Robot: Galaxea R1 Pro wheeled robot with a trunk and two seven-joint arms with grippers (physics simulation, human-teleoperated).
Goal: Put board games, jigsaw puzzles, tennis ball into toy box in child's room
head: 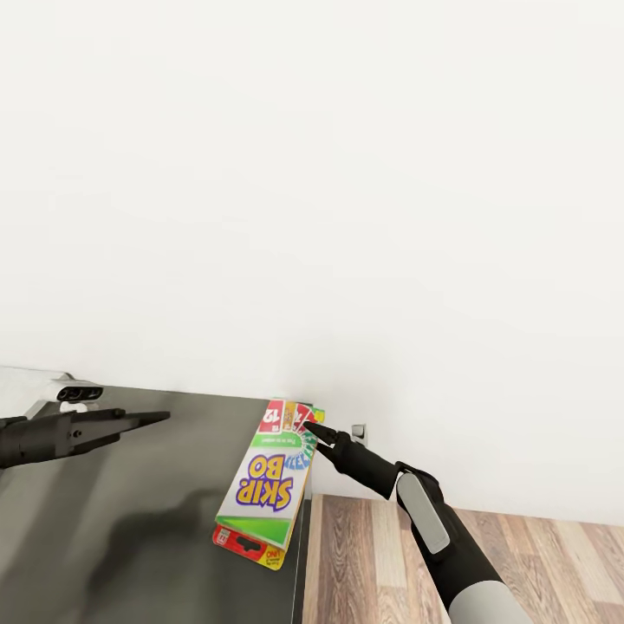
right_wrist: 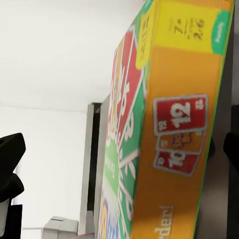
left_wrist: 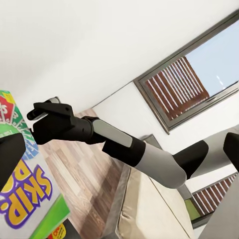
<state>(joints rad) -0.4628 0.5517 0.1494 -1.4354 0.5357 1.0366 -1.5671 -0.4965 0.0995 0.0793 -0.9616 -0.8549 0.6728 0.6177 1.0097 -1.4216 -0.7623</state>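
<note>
Two board games lie stacked at the right edge of the dark table top (head: 130,537). The upper one is a white-green-red Skip-Bo box (head: 269,485) (left_wrist: 22,191) (right_wrist: 164,129), and under it peeks a yellow-red box (head: 253,548). My right gripper (head: 317,432) (left_wrist: 37,113) is open at the far end of the Skip-Bo box, whose end lies between the fingers but closer to one. My left gripper (head: 143,425) hovers open over the table, well left of the boxes. The jigsaw puzzles and tennis ball are out of view.
A white wall rises right behind the table, with a socket (head: 359,431) low down. Wood floor (head: 390,555) lies to the table's right. A pale grey object (head: 35,388), perhaps the toy box, sits at the far left. In the left wrist view the bed (left_wrist: 149,209) and a window (left_wrist: 199,74) appear.
</note>
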